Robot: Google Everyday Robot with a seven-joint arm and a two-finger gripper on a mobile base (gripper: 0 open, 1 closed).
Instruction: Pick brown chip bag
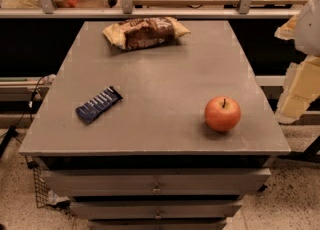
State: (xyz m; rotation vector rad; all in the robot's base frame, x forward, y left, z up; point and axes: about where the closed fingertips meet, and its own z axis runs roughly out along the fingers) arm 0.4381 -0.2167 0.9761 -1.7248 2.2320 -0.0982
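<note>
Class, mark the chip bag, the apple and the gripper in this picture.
Chip bag (146,32): camera view, on its dark brown middle.
Apple (222,114): camera view, middle of its red side.
Gripper (297,91): camera view, at the far right, on its pale body.

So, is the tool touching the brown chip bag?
Apart. The camera view shows the tool at the right edge, beside the table, well clear of the brown chip bag at its back.
</note>
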